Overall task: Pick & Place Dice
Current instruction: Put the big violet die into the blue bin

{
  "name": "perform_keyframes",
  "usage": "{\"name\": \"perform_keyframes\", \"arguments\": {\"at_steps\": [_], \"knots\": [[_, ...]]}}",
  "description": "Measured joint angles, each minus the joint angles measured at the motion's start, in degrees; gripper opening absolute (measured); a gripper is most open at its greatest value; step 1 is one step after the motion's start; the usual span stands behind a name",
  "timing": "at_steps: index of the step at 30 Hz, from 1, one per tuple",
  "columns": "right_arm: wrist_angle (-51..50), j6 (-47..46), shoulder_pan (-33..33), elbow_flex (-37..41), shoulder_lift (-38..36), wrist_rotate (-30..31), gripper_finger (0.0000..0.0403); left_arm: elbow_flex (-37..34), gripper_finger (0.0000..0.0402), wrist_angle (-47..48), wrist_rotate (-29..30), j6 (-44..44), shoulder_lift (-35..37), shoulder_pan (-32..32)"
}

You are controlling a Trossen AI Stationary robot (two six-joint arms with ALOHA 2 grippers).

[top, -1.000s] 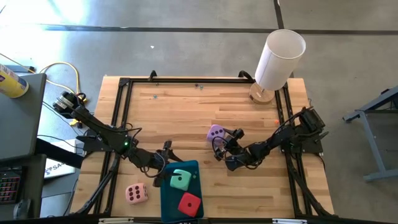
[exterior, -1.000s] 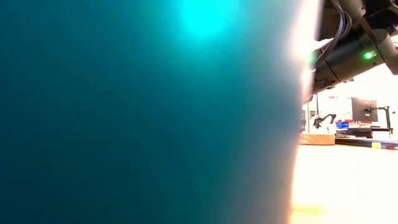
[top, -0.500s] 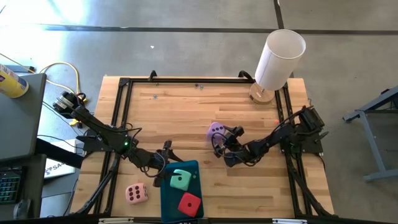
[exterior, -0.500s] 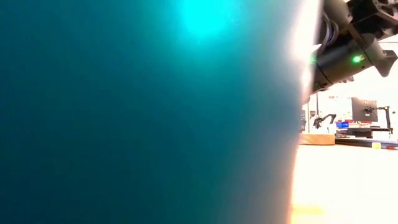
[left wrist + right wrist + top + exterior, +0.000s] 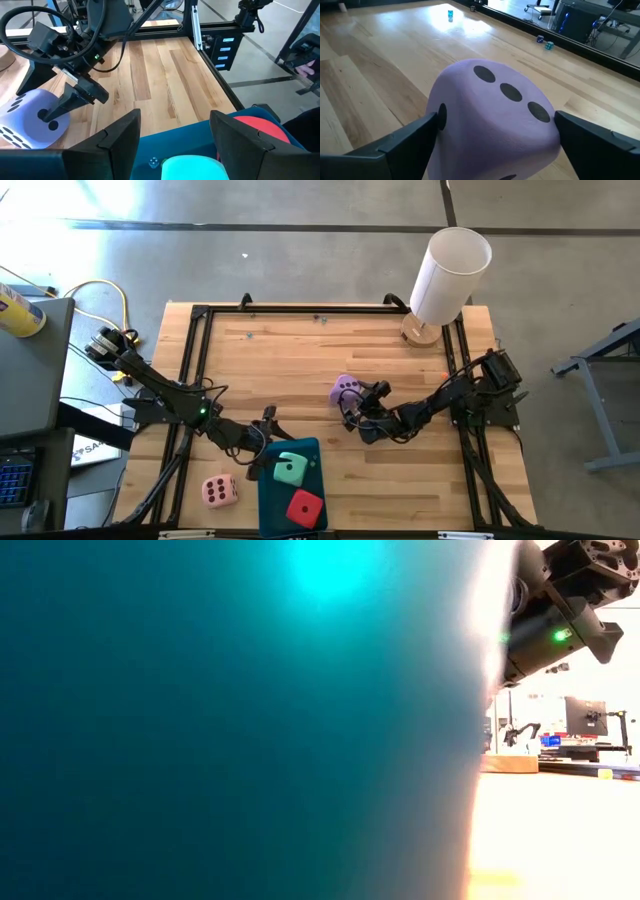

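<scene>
The lilac purple die (image 5: 345,388) (image 5: 492,120) rests on the wooden table right of centre. My right gripper (image 5: 352,404) reaches it from the table's right, open, with one finger on each side of it. The mint green die (image 5: 291,470) and the red die (image 5: 305,506) lie in the teal tray (image 5: 272,495) at the near edge. My left gripper (image 5: 268,442) (image 5: 175,117) hangs open over the tray's far end, above the mint die (image 5: 192,170), touching nothing. The pale pink die (image 5: 219,490) sits on the table left of the tray. My right gripper has its fingertips (image 5: 436,120) close against two opposite sides of the purple die (image 5: 451,125), coming nearly level from the table's right. I cannot tell whether they touch it. The die stands on the table.
A white cylinder on a wooden base (image 5: 448,275) stands at the far right corner. Black frame rails (image 5: 197,360) run along the table's edges. The tray's wall (image 5: 200,740) fills most of the low view. Small blue objects (image 5: 450,14) lie near the table's edge.
</scene>
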State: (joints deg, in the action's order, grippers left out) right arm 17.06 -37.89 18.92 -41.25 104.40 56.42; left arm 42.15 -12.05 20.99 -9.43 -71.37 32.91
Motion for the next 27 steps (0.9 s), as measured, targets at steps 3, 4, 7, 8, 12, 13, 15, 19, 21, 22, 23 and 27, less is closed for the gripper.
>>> {"name": "perform_keyframes", "arguments": {"at_steps": [3,4,7,8,12,13,15,19,21,22,23,27], "knots": [[0.0,0.0,0.0,0.0,0.0,0.0,0.037,0.0,0.0232,0.0,0.0,0.0,0.0,0.0],[0.0,0.0,0.0,0.0,0.0,0.0,0.0368,0.0,0.0232,0.0,0.0,0.0,0.0,0.0],[0.0,0.0,0.0,0.0,0.0,-0.1,0.0361,0.0,0.0232,0.0,0.0,0.0,0.0,0.0],[0.0,0.0,0.0,0.0,0.0,-0.1,0.0358,0.0,0.0232,0.0,0.0,0.0,0.0,0.0],[0.0,0.0,0.0,0.0,0.0,-0.1,0.0343,0.0,0.0232,0.0,0.0,0.0,0.0,0.0],[0.0,0.0,0.0,0.0,0.1,-0.1,0.0339,0.0,0.0232,0.0,0.0,0.0,0.0,0.0],[0.0,0.0,0.0,0.0,0.1,-0.2,0.0327,0.0,0.0232,0.0,0.0,0.0,0.0,0.0],[0.0,0.0,0.0,0.0,0.1,-0.2,0.0303,0.0,0.0232,0.0,0.0,0.0,0.0,0.0],[0.0,0.0,0.0,0.0,0.1,-0.2,0.0297,0.0,0.0232,0.0,0.0,0.0,0.0,0.0],[0.0,0.0,0.0,0.0,0.1,-0.2,0.0296,0.0,0.0232,0.0,0.0,0.0,0.0,0.0],[0.0,0.0,0.0,0.0,0.1,-0.2,0.0294,0.0,0.0232,0.0,0.0,0.0,0.0,0.0],[0.2,0.6,0.1,0.0,0.1,-0.2,0.0292,0.0,0.0232,0.0,0.0,0.0,0.0,0.0]]}}
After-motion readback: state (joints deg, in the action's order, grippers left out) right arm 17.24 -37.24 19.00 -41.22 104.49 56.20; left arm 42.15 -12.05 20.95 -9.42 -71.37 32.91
